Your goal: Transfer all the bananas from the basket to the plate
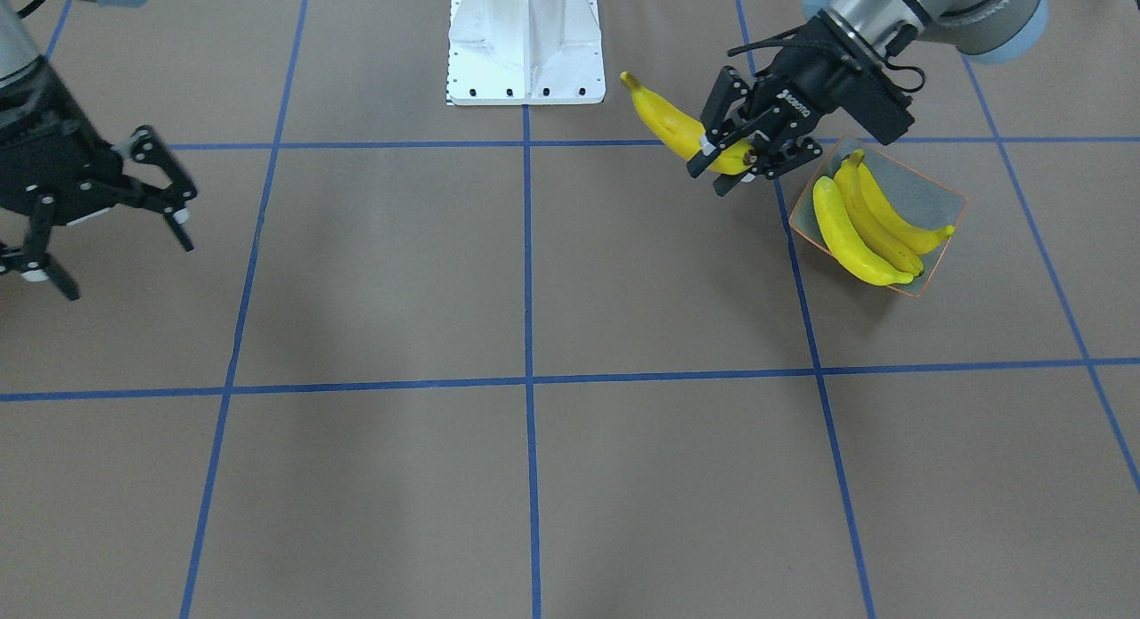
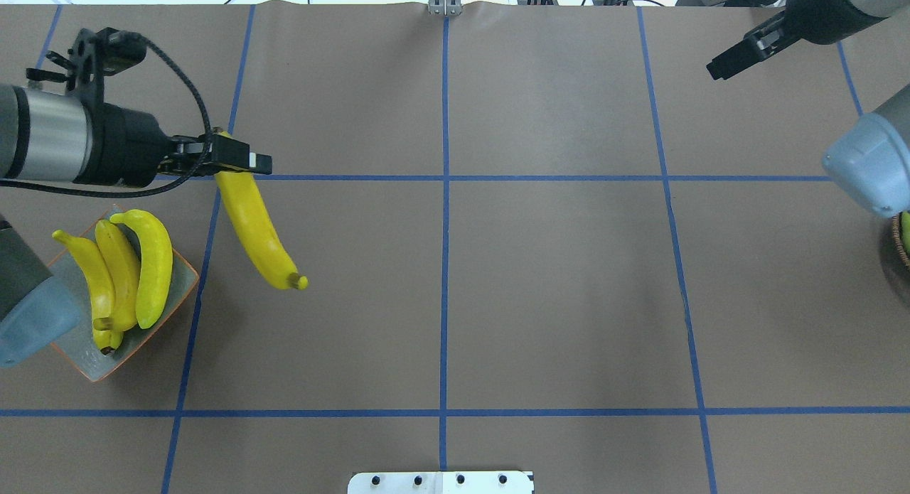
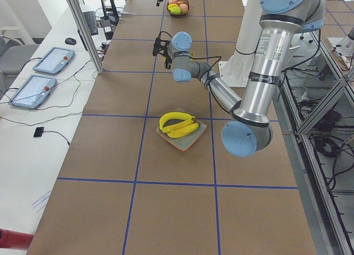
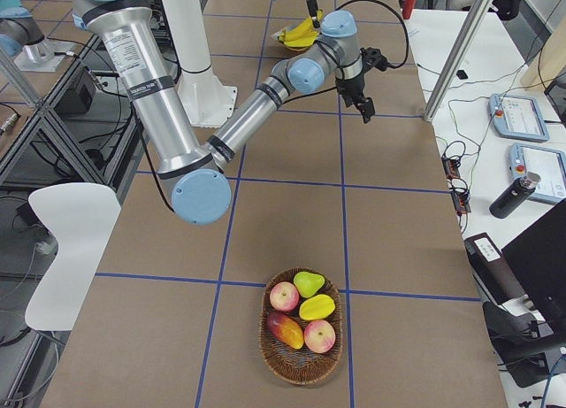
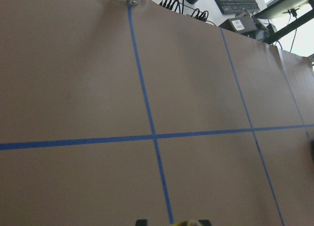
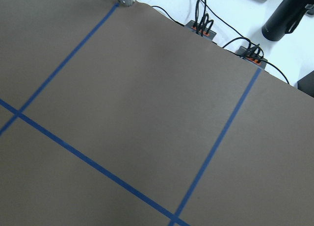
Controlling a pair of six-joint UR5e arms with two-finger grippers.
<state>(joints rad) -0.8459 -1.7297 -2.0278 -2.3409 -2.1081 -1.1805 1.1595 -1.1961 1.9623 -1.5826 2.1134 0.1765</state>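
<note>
Here, the plate [image 2: 181, 284] holds three bananas [image 2: 121, 281] side by side. Just right of it, the left fingers [image 2: 245, 163] clamp the fourth banana [image 2: 259, 231] by one end, above the surface [image 2: 540, 281]. Far right, the right fingers [image 2: 732, 59] hang wide open, empty.

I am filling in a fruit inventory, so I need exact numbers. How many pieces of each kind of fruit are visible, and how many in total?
Bananas: 4, three on the plate, one held banana in the left gripper
Apples: 2, in the basket
Pear: 1
Yellow fruit, kind unclear: 1
Red-orange fruit, kind unclear: 1
Total: 9
</note>
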